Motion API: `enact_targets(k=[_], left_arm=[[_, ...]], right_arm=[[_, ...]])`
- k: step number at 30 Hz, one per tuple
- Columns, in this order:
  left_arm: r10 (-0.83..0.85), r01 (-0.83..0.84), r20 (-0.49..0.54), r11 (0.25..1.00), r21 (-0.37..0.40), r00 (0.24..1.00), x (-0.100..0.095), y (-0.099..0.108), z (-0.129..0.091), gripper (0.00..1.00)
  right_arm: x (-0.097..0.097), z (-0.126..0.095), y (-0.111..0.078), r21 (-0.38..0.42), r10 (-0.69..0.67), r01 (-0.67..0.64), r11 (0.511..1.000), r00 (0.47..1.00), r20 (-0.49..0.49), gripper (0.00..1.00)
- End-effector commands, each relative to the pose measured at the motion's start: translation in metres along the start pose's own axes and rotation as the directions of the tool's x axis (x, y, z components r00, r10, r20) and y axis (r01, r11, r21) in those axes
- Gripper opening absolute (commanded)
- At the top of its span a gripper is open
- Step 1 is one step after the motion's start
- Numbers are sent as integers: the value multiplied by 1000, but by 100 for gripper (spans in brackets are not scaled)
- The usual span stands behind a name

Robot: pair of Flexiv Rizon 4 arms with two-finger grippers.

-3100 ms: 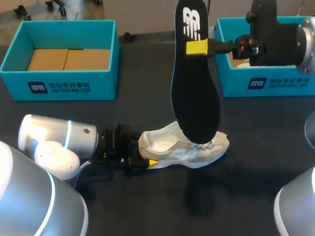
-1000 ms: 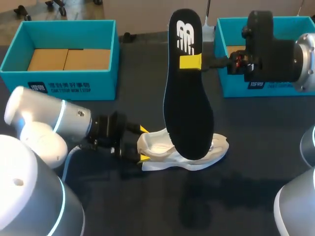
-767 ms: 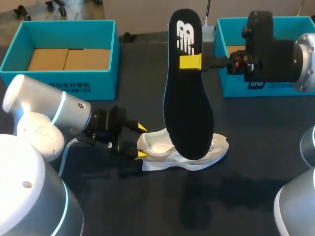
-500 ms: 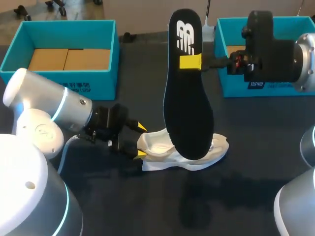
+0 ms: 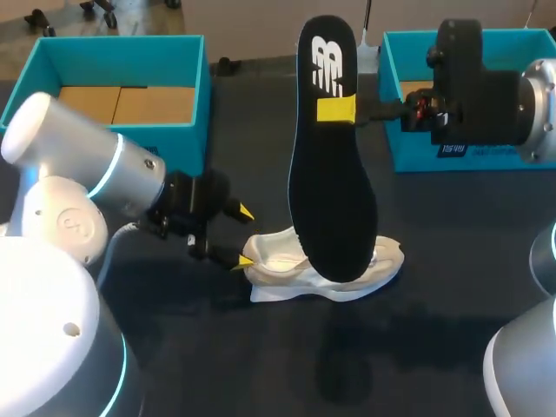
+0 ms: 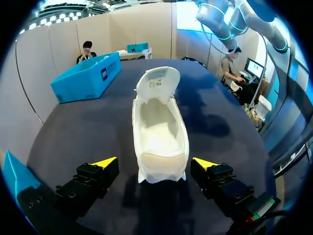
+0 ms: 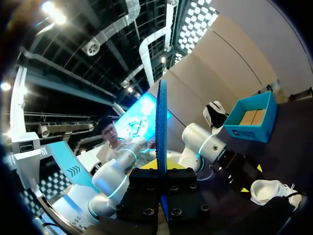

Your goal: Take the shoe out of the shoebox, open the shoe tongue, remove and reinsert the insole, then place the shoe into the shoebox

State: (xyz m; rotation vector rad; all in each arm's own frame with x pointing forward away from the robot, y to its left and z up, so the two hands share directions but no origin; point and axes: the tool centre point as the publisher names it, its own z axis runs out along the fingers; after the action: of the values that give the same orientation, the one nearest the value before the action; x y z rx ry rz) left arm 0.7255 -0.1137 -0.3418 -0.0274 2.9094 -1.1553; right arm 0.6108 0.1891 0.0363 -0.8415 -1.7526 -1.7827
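Overhead and both wrist views seemingly share the shoe (image 5: 274, 265).

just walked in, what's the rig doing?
Right gripper is shut on the black insole, holding it upright over the white shoe on the table. Left gripper is open at the shoe's heel, not touching it. Insole is out, not yet reinserted.

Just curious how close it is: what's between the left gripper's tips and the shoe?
Only bare table. The left wrist view shows the shoe heel-first between the tips of the open left gripper, a gap each side.
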Motion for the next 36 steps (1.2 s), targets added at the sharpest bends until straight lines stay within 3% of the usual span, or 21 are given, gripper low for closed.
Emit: enact_targets(k=[1,19,36], left_arm=[[1,-2,-16,995,-97,1000,2,-5,-5,100],[-24,23,3,930,-367,1000,13,-22,-25,100],[-23,21,0,922,-388,1000,13,-26,-25,100]], right_arm=[[8,6,-5,-16,0,0,1000,1000,10,0],[8,6,-5,-16,0,0,1000,1000,10,0],[8,6,-5,-16,0,0,1000,1000,10,0]])
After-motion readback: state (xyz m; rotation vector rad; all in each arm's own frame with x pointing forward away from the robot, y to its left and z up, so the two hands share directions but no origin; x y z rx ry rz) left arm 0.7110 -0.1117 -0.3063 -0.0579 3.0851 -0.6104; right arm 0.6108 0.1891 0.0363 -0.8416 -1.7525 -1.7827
